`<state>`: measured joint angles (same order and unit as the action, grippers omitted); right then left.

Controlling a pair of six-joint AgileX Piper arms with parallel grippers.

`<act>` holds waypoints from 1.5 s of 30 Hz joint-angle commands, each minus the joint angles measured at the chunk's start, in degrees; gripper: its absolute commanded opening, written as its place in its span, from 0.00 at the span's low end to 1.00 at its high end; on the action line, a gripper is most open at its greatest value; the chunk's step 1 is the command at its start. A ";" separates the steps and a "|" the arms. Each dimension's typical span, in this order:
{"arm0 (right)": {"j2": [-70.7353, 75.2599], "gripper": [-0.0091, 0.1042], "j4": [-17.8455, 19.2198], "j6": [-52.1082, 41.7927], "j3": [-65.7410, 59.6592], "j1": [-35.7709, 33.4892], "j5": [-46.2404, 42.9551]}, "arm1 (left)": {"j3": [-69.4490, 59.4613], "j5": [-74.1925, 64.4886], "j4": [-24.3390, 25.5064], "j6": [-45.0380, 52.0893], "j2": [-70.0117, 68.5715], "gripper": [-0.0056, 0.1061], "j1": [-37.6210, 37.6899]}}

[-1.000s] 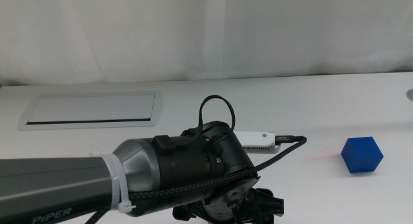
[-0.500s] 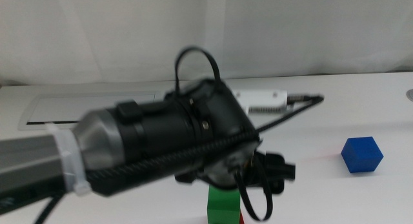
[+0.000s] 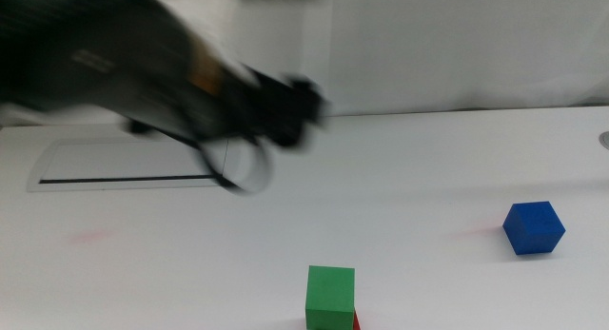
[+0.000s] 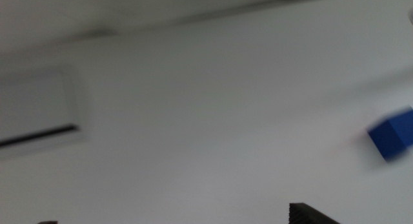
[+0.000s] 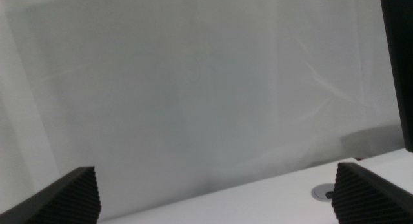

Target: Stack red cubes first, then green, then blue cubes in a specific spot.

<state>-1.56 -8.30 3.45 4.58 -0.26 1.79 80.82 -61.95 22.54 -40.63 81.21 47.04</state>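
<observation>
The white tabletop [image 3: 409, 178] stretches wide, with the long grey-framed panel [image 3: 133, 164] lying at its far left side. Above that panel the left arm [image 3: 143, 73] is a dark blur, raised well off the surface, its gripper [image 3: 285, 106] pointing toward the middle of the table; its jaws stand wide apart in its own wrist view, only their tips showing at the two lower corners, with nothing between them. Near the front edge sits the green cube [image 3: 330, 296], resting on top of a red cube [image 3: 355, 320], of which only a sliver shows at the stack's base, so two layers look done. The blue cube [image 3: 534, 226] stands alone, well off to the right of the stack and a little farther back, flat on the table and turned slightly so a corner edge faces the camera. That is the relation that matters: I judge the blue cube lies on the right arm's side, far from the lifted left gripper, so the right arm looks nearer. The right gripper [image 5: 216, 192] is out of the middle view; its wrist camera shows spread, empty jaws aimed at the white backdrop [image 5: 193, 88].
</observation>
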 commanded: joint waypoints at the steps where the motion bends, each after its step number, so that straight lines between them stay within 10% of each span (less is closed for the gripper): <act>1: 0.22 0.94 -1.00 -0.26 -0.19 -0.23 -1.79 | 0.31 -1.45 0.53 3.26 -4.14 0.83 -5.04; 5: 0.22 0.94 -8.00 -0.26 -0.19 -0.23 -1.42 | 0.17 -1.54 0.53 9.28 -10.32 0.83 -16.57; 15: -0.61 0.94 -11.40 -0.73 4.40 -0.23 6.84 | -2.21 -0.93 -7.10 17.50 -21.66 0.83 -44.70; 30: -26.20 0.94 -1.66 -2.42 33.09 -0.23 35.03 | -36.63 13.80 -13.85 18.77 -45.25 0.81 -45.29; 45: -55.60 0.94 0.85 -6.85 47.52 -0.23 52.51 | -38.74 16.48 -21.49 27.54 -46.19 0.81 -41.19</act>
<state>-54.82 -8.18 -2.41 51.38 -0.42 52.94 42.35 -46.50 1.65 -13.25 35.23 5.42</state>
